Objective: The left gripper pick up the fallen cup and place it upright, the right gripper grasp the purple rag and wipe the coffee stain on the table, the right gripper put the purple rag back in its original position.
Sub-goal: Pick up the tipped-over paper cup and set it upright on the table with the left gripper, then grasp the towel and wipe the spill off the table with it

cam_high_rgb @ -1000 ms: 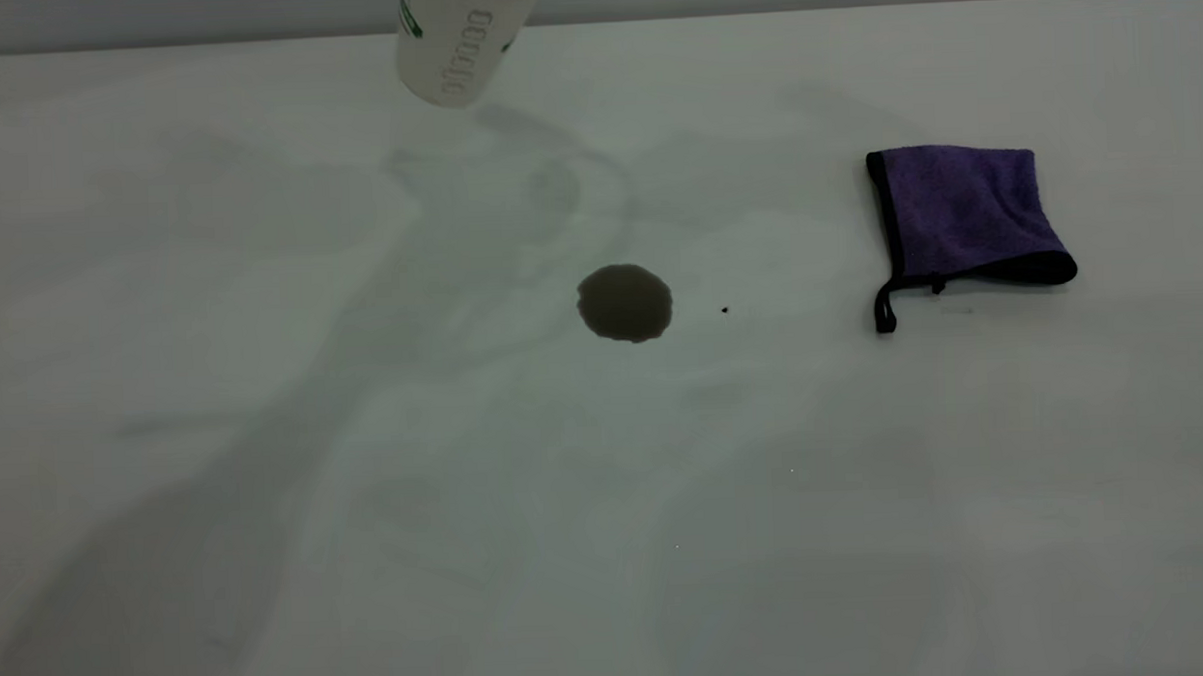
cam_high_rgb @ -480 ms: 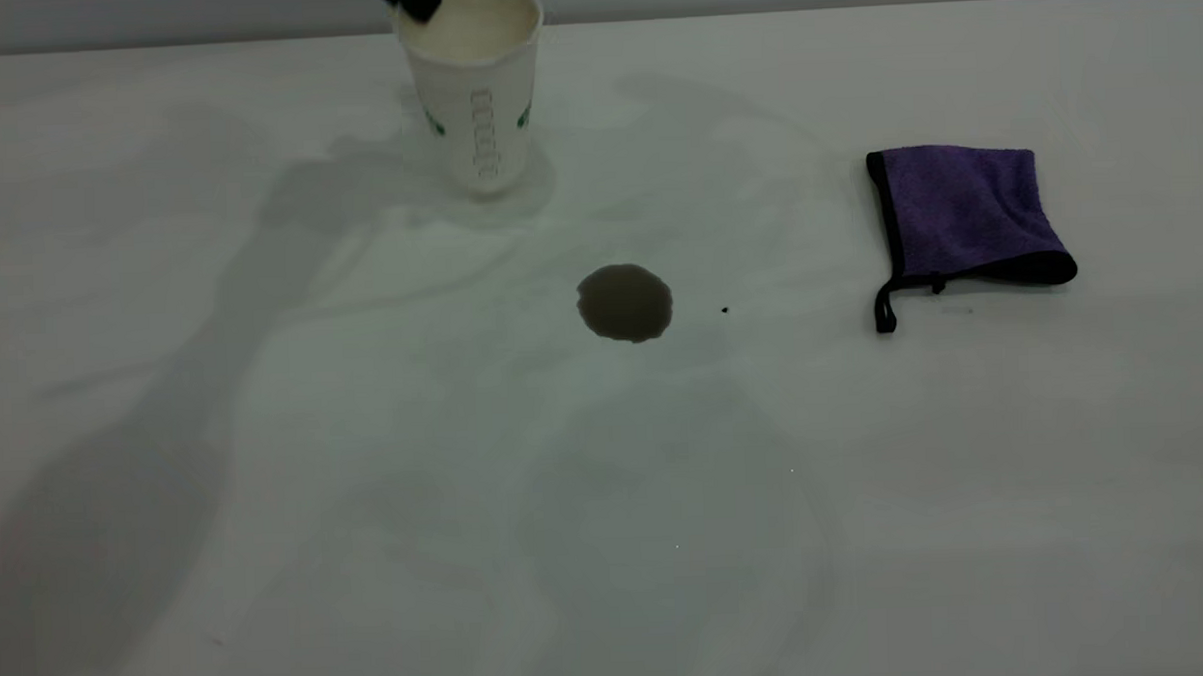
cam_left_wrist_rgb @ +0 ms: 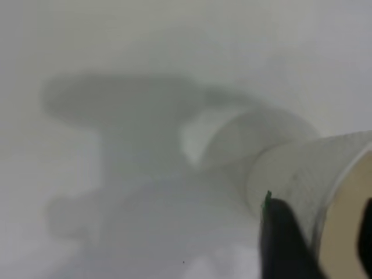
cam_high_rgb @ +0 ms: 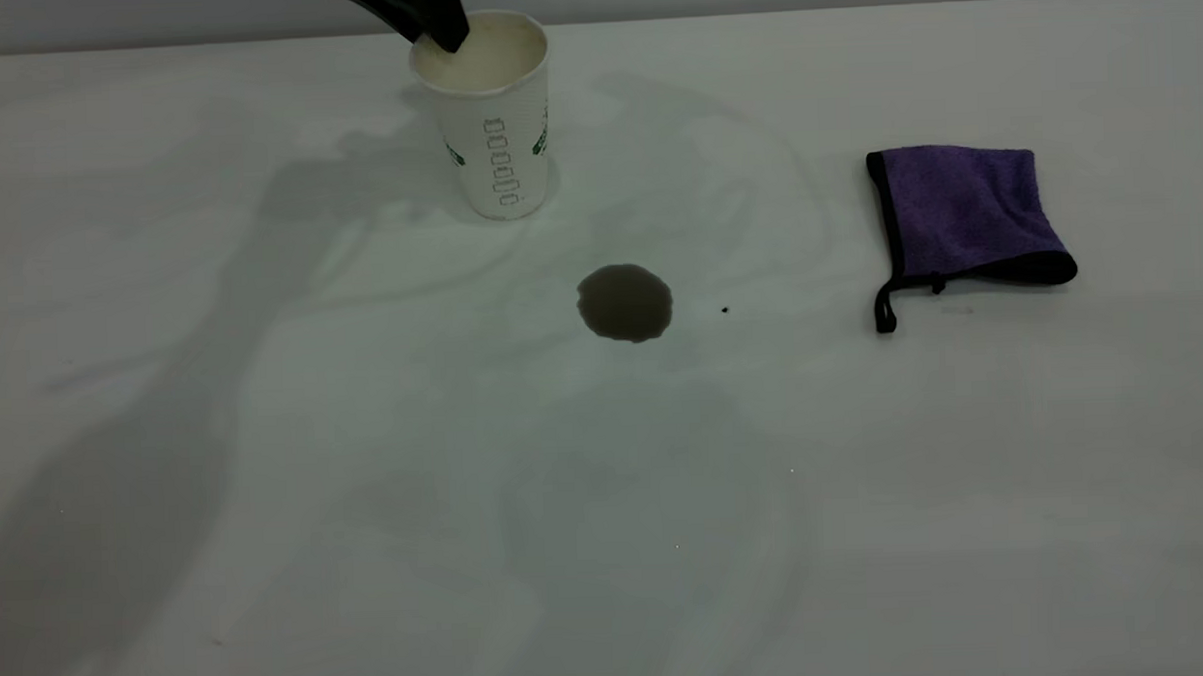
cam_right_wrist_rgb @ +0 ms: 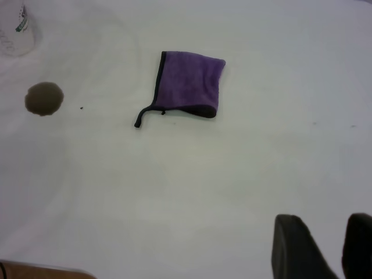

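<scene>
- I am the robot, and my right gripper (cam_right_wrist_rgb: 328, 247) is hanging high over the table (cam_high_rgb: 269, 550), well apart from everything. Its two black fingers (cam_right_wrist_rgb: 296, 250) are showing a small gap between them, and nothing is sitting in that gap. My right jaws are open a little and holding nothing.
- The table is big, white and smooth. Soft grey shadows of my arms are lying across it.
- The coffee stain (cam_high_rgb: 624, 302) is sitting near the middle of the table. It is a dark brown round puddle. A tiny black speck (cam_high_rgb: 725, 310) is lying just beside it, on the rag's side.
- The purple rag (cam_high_rgb: 962, 215) is lying flat, well apart from the stain, over on my right side. It is showing black edging and a short black loop (cam_high_rgb: 886, 308) at one corner. Nothing is touching it.
- The cup (cam_high_rgb: 489, 117) is standing upright on the table, farther back than the stain and a bit toward my left side. Its mouth is facing up and its inside is looking cream. Green marks are showing on its white ribbed wall.
- My left gripper (cam_high_rgb: 441, 28) is reaching down at the cup's rim from the far edge. One black finger (cam_left_wrist_rgb: 285, 241) is on the outside of the wall and the other is sitting inside the mouth. My left jaws are open, with the cup's wall loosely between them.
</scene>
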